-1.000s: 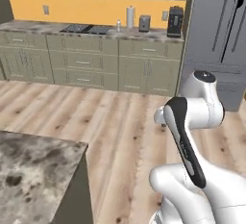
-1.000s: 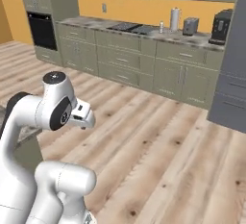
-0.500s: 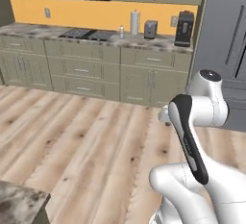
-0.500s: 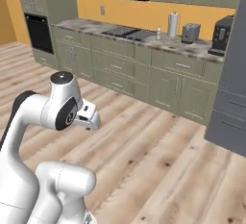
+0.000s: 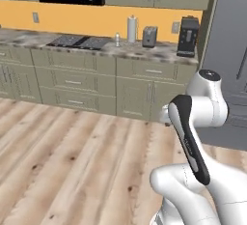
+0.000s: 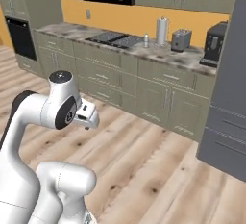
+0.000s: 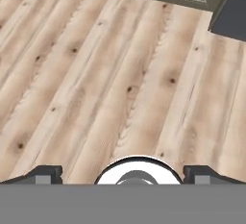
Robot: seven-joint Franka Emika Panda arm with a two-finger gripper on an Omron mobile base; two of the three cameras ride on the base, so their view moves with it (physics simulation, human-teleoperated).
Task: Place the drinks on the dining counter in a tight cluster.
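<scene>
A small drink bottle stands on the worktop between the stovetop and the paper towel roll; the dining counter is out of view. My gripper points down at bare wooden floor. Its two dark fingertips stand far apart at the bottom of the hand view, open, with nothing between them. In the right base view the hand hangs folded close to the arm's upper joint, well above the floor.
Ahead runs a marble worktop with a black stovetop, a paper towel roll, a toaster and a dark coffee machine over olive cabinets. A tall grey fridge stands at the right.
The base has driven and both views have shifted: the marble counter corner at the lower left has slid out of the left base view, and the stove wall looms closer. The arm's pose is unchanged.
</scene>
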